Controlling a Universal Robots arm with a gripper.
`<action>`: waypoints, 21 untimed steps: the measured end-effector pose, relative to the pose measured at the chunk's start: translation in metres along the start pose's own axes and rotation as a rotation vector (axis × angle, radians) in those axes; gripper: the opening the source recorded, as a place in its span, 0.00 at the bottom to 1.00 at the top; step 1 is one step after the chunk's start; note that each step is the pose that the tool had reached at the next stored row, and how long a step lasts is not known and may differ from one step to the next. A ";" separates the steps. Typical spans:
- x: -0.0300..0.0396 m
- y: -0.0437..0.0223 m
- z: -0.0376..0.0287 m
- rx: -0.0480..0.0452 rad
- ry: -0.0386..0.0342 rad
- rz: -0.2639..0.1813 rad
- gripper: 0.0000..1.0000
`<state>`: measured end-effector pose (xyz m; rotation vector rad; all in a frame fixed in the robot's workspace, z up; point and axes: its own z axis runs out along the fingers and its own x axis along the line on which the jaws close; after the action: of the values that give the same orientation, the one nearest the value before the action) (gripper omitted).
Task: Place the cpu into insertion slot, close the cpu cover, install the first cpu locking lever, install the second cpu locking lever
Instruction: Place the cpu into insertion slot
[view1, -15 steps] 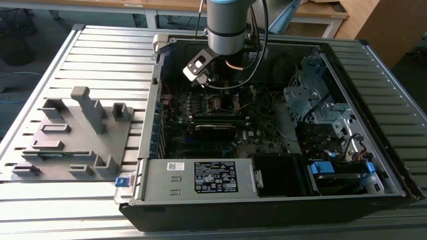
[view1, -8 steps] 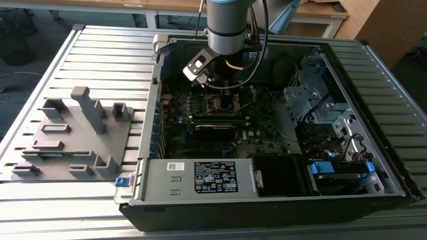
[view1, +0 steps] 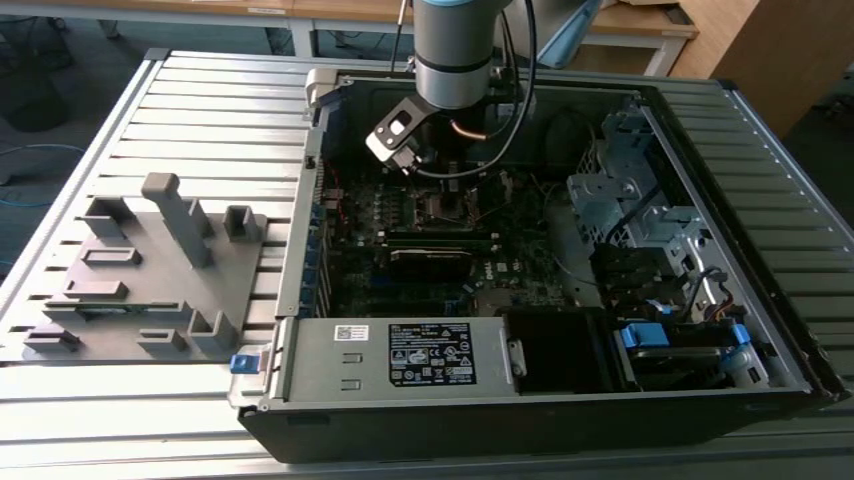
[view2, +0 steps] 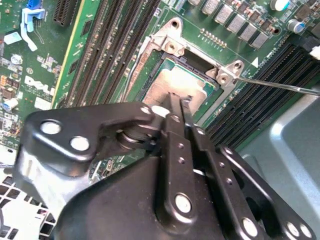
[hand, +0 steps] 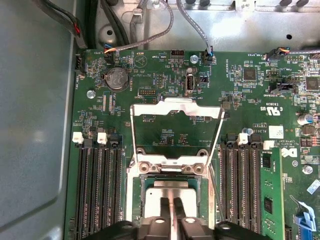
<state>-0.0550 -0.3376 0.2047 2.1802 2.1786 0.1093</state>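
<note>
Green circuit board (hand: 240, 95), black hand (hand: 170, 202) just above flat silver cpu (hand: 170, 188) at square insertion slot (hand: 146, 200)

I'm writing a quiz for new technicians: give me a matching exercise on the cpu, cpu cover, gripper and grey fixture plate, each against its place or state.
Things: 1 cpu; 2 cpu cover; 3 gripper; 4 grey fixture plate.
Places or states: A swung open, off the insertion slot; B on the slatted table, outside the computer case; C in the insertion slot; D right above the cpu.
Pairs: 1-C; 2-A; 3-D; 4-B.
</note>
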 end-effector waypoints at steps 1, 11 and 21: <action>0.0000 0.0000 -0.0001 0.0000 0.0000 0.000 0.12; 0.0000 0.0005 0.0000 0.0463 -0.0003 0.000 0.10; 0.0000 0.0016 0.0002 0.0469 0.0000 0.000 0.10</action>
<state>-0.0534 -0.3376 0.2047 2.2049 2.2028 0.0589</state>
